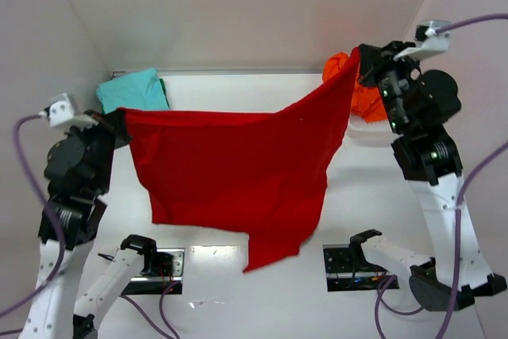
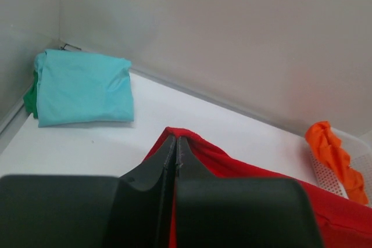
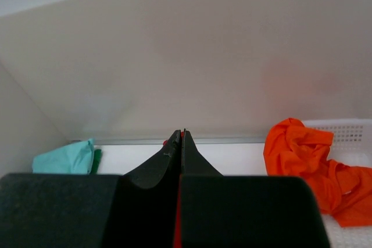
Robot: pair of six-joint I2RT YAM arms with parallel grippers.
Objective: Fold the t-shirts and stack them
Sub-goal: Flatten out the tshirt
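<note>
Top external view: red shirt [image 1: 230,164] is hanging stretched crosswise over the bench [image 1: 357,196]. Left fingers [image 2: 163,166] are pinching the end nearest the teal shirt [image 1: 133,90], right fingers [image 3: 165,161] are pinching the end farthest from it, held higher.

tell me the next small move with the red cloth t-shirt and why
Probably lower both arms together to spread the red cloth t-shirt flat on the white table: left gripper and right gripper each pinch an upper edge, and it hangs stretched between them.
</note>
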